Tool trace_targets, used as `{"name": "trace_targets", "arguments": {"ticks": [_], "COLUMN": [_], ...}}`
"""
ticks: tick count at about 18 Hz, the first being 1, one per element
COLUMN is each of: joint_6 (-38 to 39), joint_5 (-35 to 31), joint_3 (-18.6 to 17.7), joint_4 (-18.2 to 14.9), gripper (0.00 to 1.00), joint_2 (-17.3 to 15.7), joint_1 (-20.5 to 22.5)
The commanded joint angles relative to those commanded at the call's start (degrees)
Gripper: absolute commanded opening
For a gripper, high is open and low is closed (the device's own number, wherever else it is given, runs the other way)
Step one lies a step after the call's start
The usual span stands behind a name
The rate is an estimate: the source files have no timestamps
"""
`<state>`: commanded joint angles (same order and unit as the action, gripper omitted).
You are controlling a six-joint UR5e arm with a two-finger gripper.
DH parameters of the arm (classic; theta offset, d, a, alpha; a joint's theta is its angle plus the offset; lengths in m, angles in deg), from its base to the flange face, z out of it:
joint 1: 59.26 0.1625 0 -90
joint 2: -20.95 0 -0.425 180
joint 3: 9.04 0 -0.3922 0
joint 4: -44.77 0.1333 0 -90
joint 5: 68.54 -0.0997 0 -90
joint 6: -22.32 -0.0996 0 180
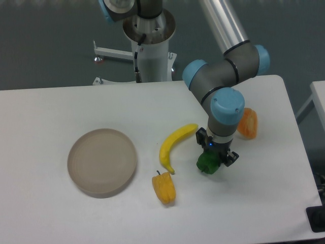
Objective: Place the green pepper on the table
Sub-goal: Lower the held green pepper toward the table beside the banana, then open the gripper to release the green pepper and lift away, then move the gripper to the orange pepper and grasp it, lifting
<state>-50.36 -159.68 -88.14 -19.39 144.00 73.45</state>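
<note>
On the left of the table [45, 109] sat the round plate [102, 161], then the yellow pepper [164, 188] and the banana [174, 146]. Just right of those, the green pepper [207, 162] was directly under my gripper [215, 158], my fingers closed around it from above; I could not tell whether it touched the tabletop. It was rounded, with no clear long axis. The orange pepper [248, 123] lay beyond my wrist. I could read no writing anywhere.
</note>
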Motion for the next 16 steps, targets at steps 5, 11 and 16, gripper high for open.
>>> {"name": "trace_targets", "arguments": {"ticks": [5, 11, 16], "joint_6": [0.1, -0.2, -0.6], "joint_5": [0.2, -0.4, -0.3], "joint_3": [0.3, 0.2, 0.8], "joint_4": [-0.3, -1.5, -9.2], "gripper": [1.00, 1.00, 1.00], "joint_2": [-0.9, -5.3, -8.3], "joint_1": [0.3, 2.9, 7.0]}}
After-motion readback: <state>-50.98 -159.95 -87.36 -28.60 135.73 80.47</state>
